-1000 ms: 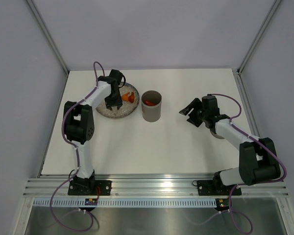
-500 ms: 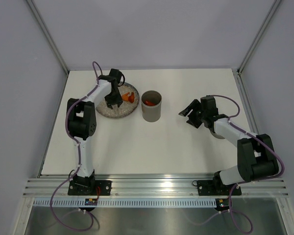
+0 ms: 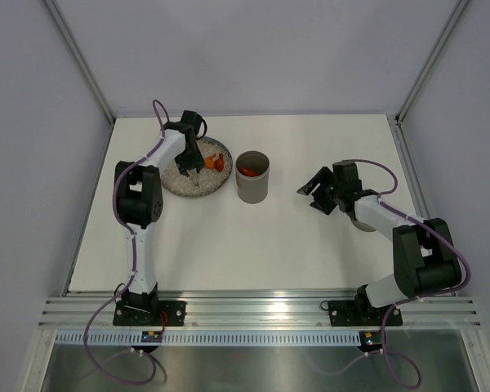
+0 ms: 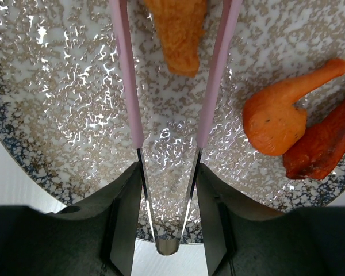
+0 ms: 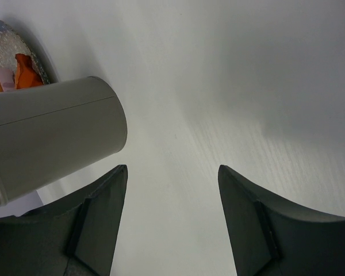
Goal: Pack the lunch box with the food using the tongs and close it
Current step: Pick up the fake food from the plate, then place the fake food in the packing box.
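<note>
1. While the lunch box [image 3: 252, 176] stands upright on the tabletop [image 3: 269, 245] just right of the plate [image 3: 173, 181], its mouth is uncovered and red-orange bits show inside it.
2. More food [image 4: 274, 121] lies on the speckled plate. In the left wrist view, a plump orange piece with a thin tail touches a darker red-orange piece at the plate's right side. A third, paler orange piece lies at the top of that view.
3. Over the plate, the tongs [image 4: 128, 80] reach away from the wrist camera, their two pink arms forming a narrow V with the joined metal end nearest the lens. The pale orange piece sits between the far ends of the arms; whether they touch it cannot be told.
4. Clamped on the tongs near their joined end, the left pincer [image 4: 168, 190] has one dark finger pressing each arm from outside, so its jaws stand fairly narrow.
5. Well apart to the right of the lunch box, the right pincer [image 3: 314, 192] hangs above bare tabletop with its jaws spread wide and nothing between them. Its wrist camera sees the lunch box's grey wall off to the left.
</note>
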`<action>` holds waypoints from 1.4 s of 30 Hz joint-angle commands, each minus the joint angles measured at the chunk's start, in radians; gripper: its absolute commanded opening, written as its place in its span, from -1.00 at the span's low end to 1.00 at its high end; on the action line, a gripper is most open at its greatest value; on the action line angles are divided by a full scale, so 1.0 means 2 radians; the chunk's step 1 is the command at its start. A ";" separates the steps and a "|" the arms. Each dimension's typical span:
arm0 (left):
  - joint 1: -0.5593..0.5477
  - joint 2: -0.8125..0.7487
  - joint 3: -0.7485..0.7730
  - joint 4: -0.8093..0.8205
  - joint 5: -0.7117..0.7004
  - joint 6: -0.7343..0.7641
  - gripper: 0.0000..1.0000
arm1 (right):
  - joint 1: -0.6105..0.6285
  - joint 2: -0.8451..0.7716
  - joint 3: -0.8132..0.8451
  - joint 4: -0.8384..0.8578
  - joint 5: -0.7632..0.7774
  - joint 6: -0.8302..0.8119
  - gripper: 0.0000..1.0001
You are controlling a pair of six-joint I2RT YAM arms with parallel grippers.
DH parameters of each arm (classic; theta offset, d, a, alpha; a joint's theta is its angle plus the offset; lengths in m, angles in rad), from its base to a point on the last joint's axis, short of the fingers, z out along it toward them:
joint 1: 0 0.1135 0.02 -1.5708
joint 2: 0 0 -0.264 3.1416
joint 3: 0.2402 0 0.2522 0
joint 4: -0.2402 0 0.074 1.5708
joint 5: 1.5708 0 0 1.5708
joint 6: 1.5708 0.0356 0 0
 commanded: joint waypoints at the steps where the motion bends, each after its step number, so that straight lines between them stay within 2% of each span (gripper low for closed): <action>1: 0.007 0.008 0.035 0.002 0.004 0.001 -0.13 | 0.001 0.000 0.019 0.014 -0.005 -0.005 0.45; 4: 0.008 0.006 0.035 0.003 0.006 0.006 -0.24 | 0.001 0.000 0.018 0.015 -0.005 -0.004 0.45; 8: 0.008 -0.003 0.027 0.005 0.005 0.013 -0.65 | 0.001 -0.002 0.018 0.015 -0.005 -0.003 0.45; 9: 0.008 -0.011 0.020 0.007 0.006 0.015 -0.83 | 0.001 -0.003 0.018 0.015 -0.005 -0.002 0.45; 11: 0.008 -0.023 0.009 0.011 0.009 0.019 -1.00 | 0.001 -0.007 0.016 0.015 -0.005 -0.002 0.45; 17: 0.005 -0.115 -0.081 0.050 0.027 0.049 -1.00 | 0.001 -0.023 0.008 0.014 -0.003 0.000 0.44; 21: -0.006 -0.192 -0.138 0.067 0.036 0.094 -1.00 | 0.001 -0.032 0.004 0.014 -0.004 0.003 0.44; 26: -0.025 -0.275 -0.175 0.045 0.056 0.136 -1.00 | 0.001 -0.048 0.002 0.004 0.001 0.000 0.45; 29: -0.044 -0.304 -0.173 0.022 0.076 0.158 -1.00 | 0.002 -0.058 0.002 -0.004 0.008 -0.003 0.45; 32: -0.090 -0.313 -0.146 -0.010 0.074 0.173 -1.00 | 0.001 -0.064 -0.001 -0.007 0.011 -0.001 0.45; 36: -0.137 -0.299 -0.091 -0.041 0.071 0.176 -1.00 | 0.001 -0.068 -0.003 -0.009 0.013 0.000 0.45; 42: -0.171 -0.281 -0.047 -0.053 0.107 0.172 -1.00 | 0.001 -0.079 -0.006 -0.016 0.018 -0.001 0.46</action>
